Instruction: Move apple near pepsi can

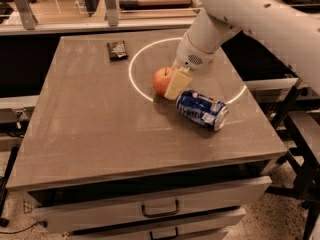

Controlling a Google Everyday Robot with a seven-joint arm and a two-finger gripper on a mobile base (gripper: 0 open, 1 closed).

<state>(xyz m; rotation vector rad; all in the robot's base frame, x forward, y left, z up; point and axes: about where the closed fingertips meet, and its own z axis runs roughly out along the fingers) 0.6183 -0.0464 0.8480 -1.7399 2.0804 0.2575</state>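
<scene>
The gripper (170, 85) was opening against the apple (159, 80) at mid-table, just far-left of the can (201, 109). Bare table (85, 134) lay left and near. A packet (117, 49) sat by the far edge.

Nothing is reading clearly from where I am standing: the pepsi can (201, 109), lying on its side, is showing white and red markings on blue, but no letters are coming through. The small dark packet (117, 50) is showing no legible print either. The gripper (172, 84), sitting against the apple (160, 79) just beside the can, is bearing no lettering I can make out.
</scene>
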